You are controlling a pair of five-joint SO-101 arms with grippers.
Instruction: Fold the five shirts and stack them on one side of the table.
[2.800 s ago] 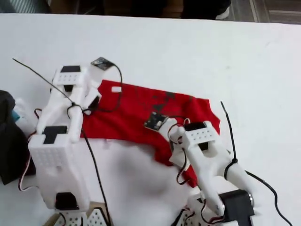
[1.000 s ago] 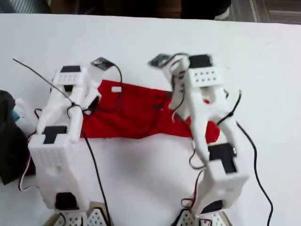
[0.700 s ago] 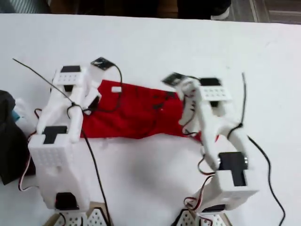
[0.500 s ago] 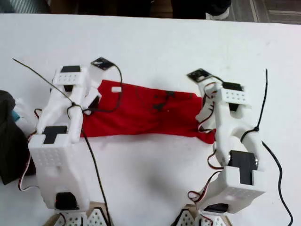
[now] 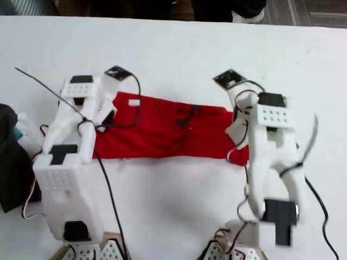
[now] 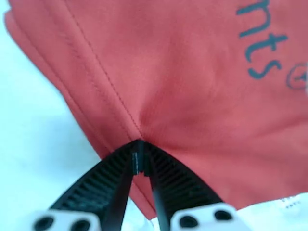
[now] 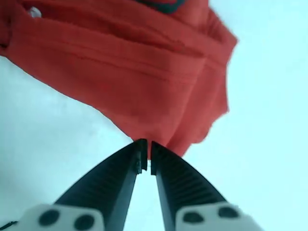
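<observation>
A red shirt (image 5: 168,132) with dark print lies on the white table (image 5: 179,49) as a long strip running left to right. My left gripper (image 5: 108,118) sits at the strip's left end. In the left wrist view it (image 6: 139,163) is shut on a pinch of the red shirt (image 6: 192,96) beside a seam. My right gripper (image 5: 237,132) is at the strip's right end. In the right wrist view its tips (image 7: 144,155) are shut on the edge of the red shirt (image 7: 120,62), which draws to a point there.
A dark bundle (image 5: 12,162) lies at the table's left edge beside my left arm, with something light blue (image 5: 21,132) against it. Bare white table stretches beyond the shirt, to its right and in front of it between the arm bases.
My right arm carried the shirt's near flap up over the shirt, then swung out to the right end. The shirt went from a ragged shape to a straight strip. The left arm stayed still.
</observation>
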